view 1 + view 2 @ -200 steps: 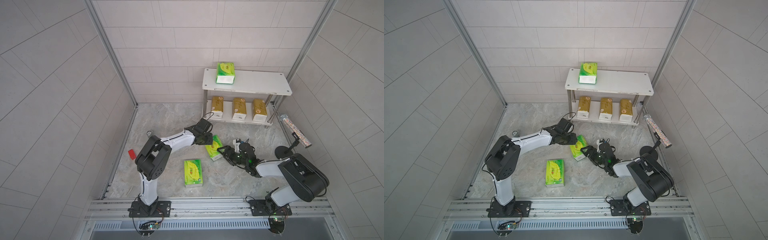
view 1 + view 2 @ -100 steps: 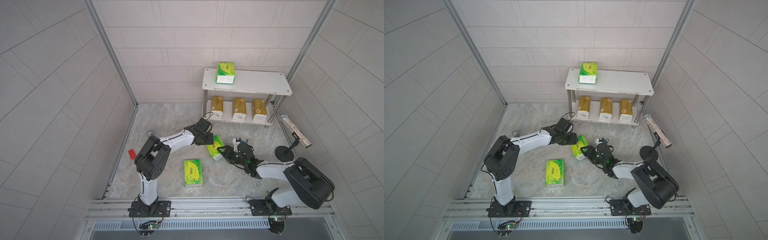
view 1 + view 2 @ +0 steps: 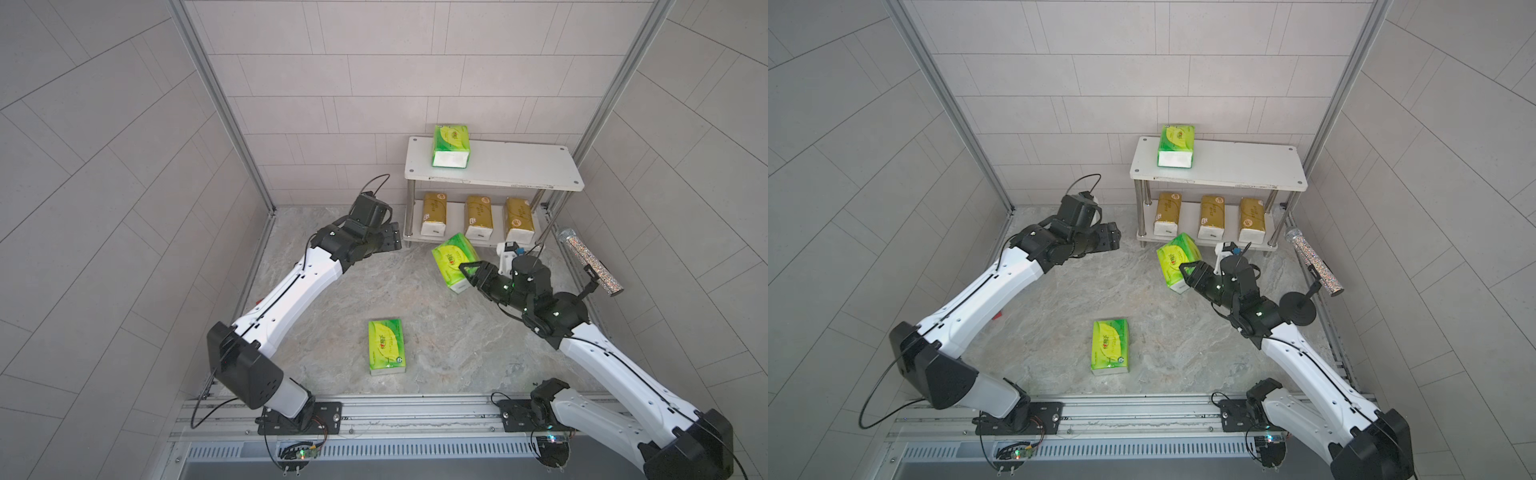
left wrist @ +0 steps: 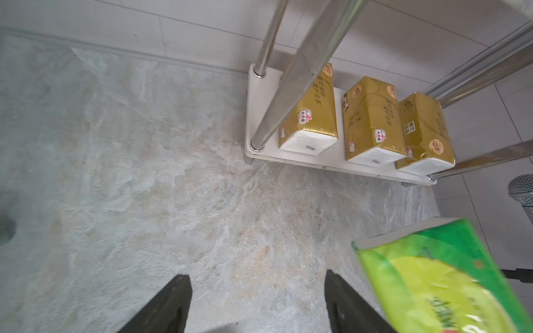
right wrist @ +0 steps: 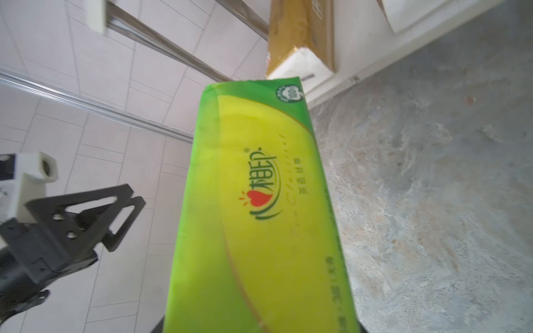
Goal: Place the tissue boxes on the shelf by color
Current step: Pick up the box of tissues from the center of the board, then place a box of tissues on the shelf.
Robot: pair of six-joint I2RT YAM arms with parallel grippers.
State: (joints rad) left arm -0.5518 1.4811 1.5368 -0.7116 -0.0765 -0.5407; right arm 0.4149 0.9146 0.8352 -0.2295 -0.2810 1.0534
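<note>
Marble counter (image 3: 436, 332) inside tiled walls. White two-tier shelf (image 3: 519, 166) stands at the back right, on metal posts. Left pincer (image 3: 392, 240) is well above the counter, near the shelf's left posts; in the left wrist view its fingers (image 4: 176, 302) stand apart with only bare counter between them. Right pincer (image 3: 469, 276) is clamped on one end of the held green pack (image 3: 451, 257), which is tilted, far end near the lower board's front edge; cannot tell if it touches the counter. Glitter microphone (image 3: 590, 262) sits on a black stand right of the shelf. Shelved green pack (image 3: 451, 145) is on the top board, left end, white end facing front. Three gold packs (image 3: 478, 214) sit in a row on the lower board, spaced apart, white ends front. Flat green pack (image 3: 386, 345) lies on the counter, middle front, well apart from both pincers.
</note>
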